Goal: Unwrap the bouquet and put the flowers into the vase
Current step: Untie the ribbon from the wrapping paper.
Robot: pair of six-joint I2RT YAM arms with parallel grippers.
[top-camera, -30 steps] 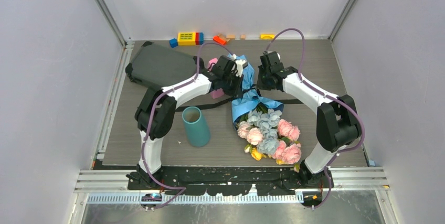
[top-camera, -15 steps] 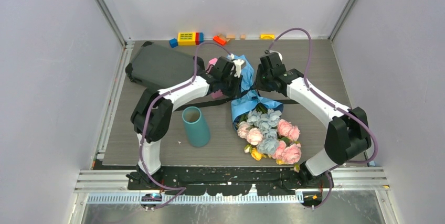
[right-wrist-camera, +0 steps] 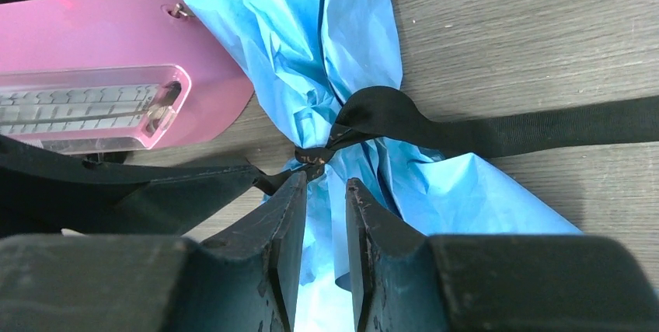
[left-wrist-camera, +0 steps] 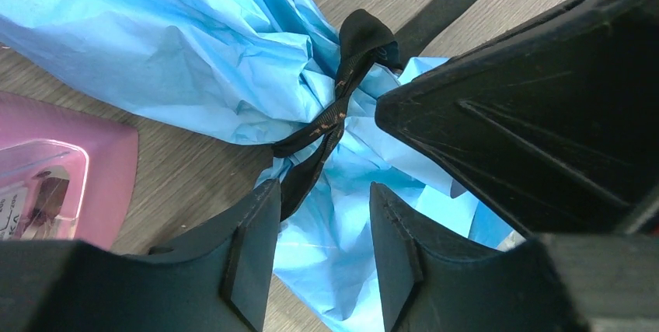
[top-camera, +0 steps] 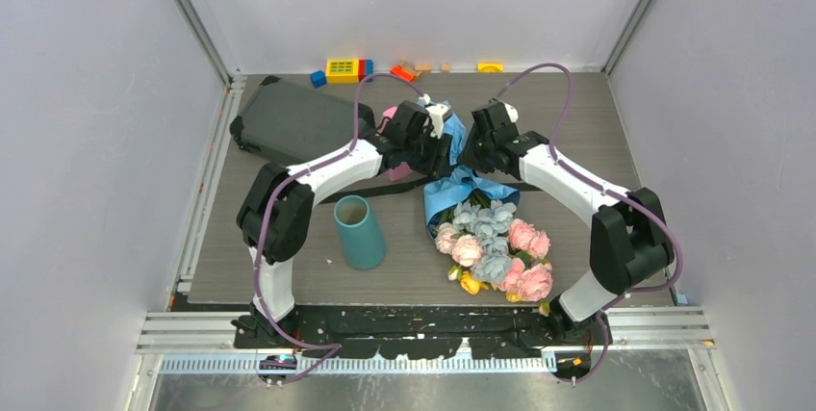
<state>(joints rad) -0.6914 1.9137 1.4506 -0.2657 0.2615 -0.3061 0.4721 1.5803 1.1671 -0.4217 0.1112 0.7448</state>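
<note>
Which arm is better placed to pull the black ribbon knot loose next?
Probably right: the right gripper tips sit at the ribbon knot; the left gripper straddles blue wrap farther off.

The left claw (left-wrist-camera: 322, 200) stands parted, with crumpled blue paper (left-wrist-camera: 194, 44) showing in its gap. Just ahead, a knotted black ribbon (left-wrist-camera: 342, 99) cinches the paper, one strand touching a fingertip. A pink case (left-wrist-camera: 85, 169) lies left on the table (left-wrist-camera: 194, 184). A finger of the right claw (left-wrist-camera: 505, 114) looms on the right.
</note>
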